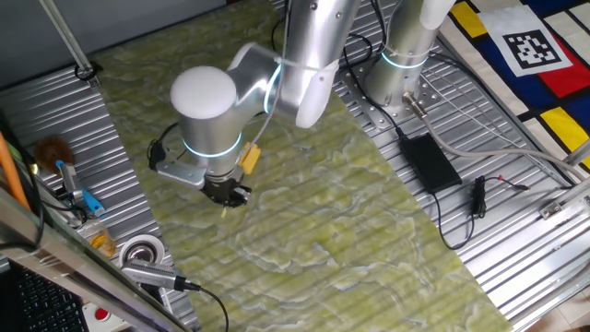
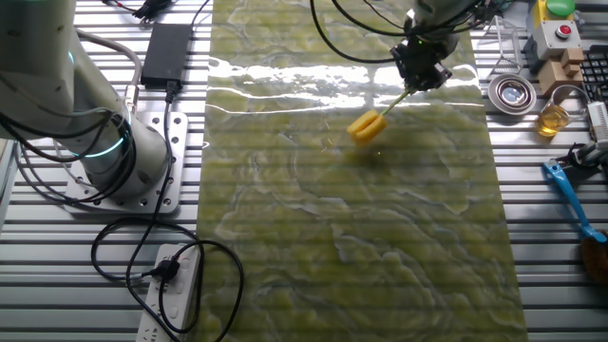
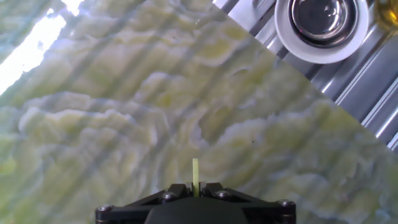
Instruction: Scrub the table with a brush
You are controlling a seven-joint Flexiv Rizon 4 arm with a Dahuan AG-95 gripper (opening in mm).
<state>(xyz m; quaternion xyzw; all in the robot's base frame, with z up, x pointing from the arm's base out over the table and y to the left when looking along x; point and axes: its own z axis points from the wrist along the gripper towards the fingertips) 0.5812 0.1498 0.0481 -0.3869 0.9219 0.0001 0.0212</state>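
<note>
The brush has a chunky yellow head [image 1: 249, 159] and a thin yellow-green stick handle. My gripper [image 1: 228, 195] is shut on that handle over the left part of the green-yellow marbled table [image 1: 350, 231]. From the other side, the brush head [image 2: 366, 126] slants down and left from the gripper [image 2: 423, 71] toward the table [image 2: 361, 247]; I cannot tell whether the bristles touch. In the hand view only the handle tip [image 3: 195, 169] shows, pinched between the black fingers of the gripper [image 3: 195, 185] above the table [image 3: 124, 112]. The head is out of that view.
A round metal dish [image 3: 320, 22] [image 2: 511, 92] sits on the ribbed grey panel beside the table. A blue-handled tool [image 2: 568, 195], a brown fuzzy brush [image 1: 53, 149], a black power adapter [image 1: 429, 161] and the arm's base [image 2: 114, 152] stand off the table.
</note>
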